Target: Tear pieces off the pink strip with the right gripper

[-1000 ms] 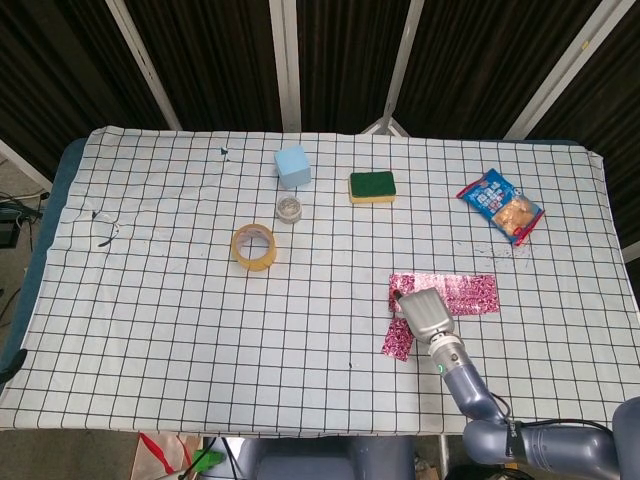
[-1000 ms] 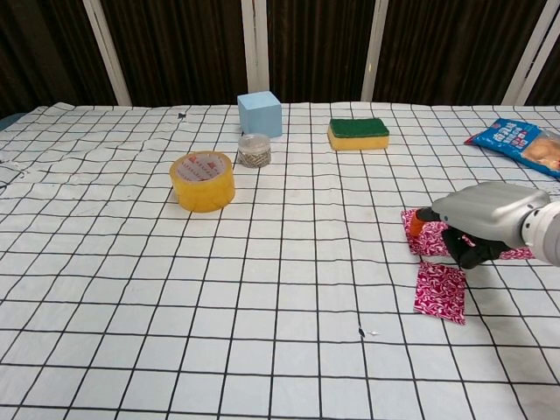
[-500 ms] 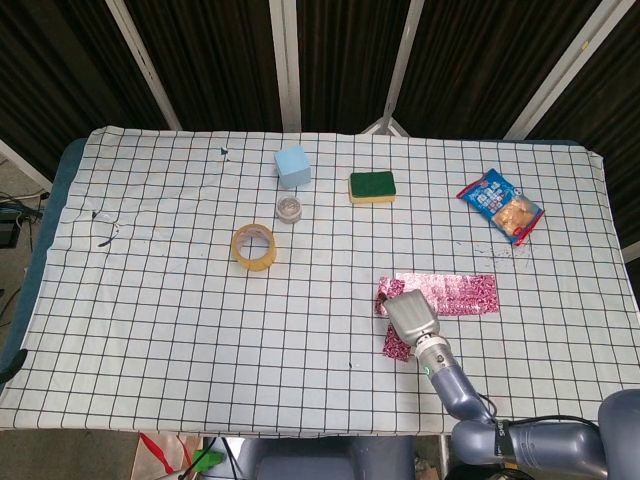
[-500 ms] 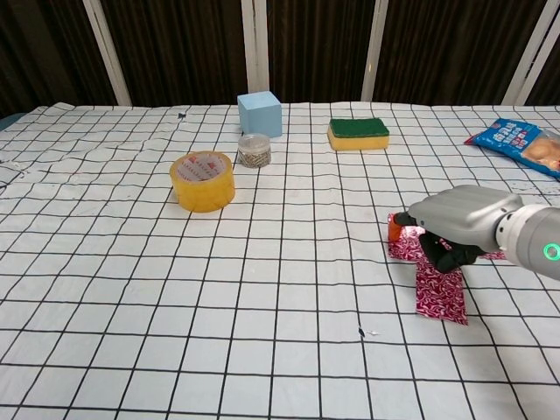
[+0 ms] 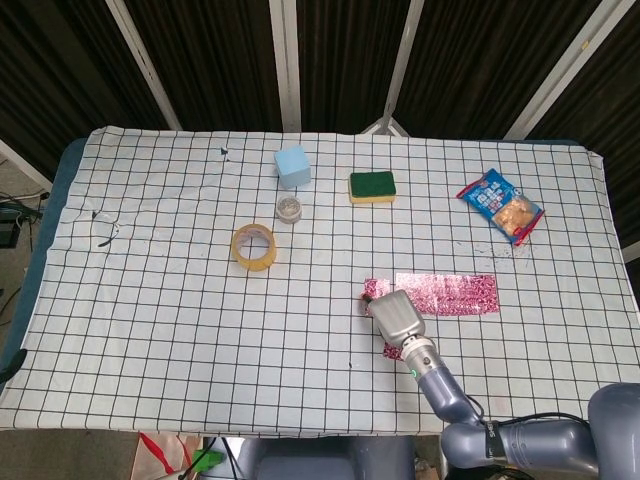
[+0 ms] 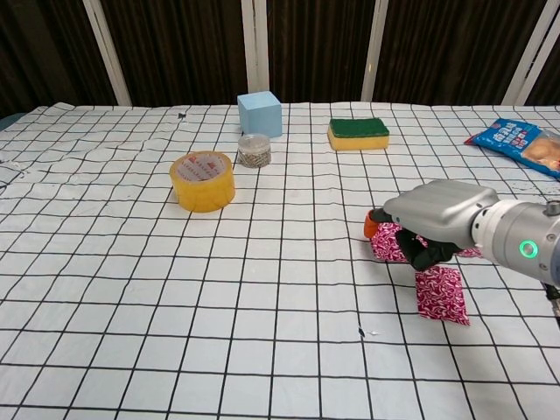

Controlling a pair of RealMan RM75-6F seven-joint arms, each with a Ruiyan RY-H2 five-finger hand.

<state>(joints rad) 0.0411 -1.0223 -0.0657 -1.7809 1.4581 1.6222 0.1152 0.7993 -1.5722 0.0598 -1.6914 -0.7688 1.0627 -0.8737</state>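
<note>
The pink foil strip (image 5: 447,292) lies flat on the checked cloth, right of centre. My right hand (image 5: 394,316) sits just left of the strip's left end and pinches a small torn pink piece (image 5: 371,291) clear of the strip. In the chest view the right hand (image 6: 435,214) holds that torn piece (image 6: 386,244) low over the cloth, and the hand hides most of the strip. Another torn pink piece (image 6: 440,295) lies loose on the cloth under the wrist, and the head view shows that loose piece (image 5: 392,350) too. My left hand is in neither view.
A yellow tape roll (image 5: 254,247), a small jar (image 5: 289,208) and a light blue cube (image 5: 291,165) stand at the centre left. A green and yellow sponge (image 5: 372,186) lies behind the strip. A snack bag (image 5: 500,205) rests at the far right.
My right hand has moved left, pulling a small pink piece off the strip's left end. A gap now shows between that piece and the strip.
</note>
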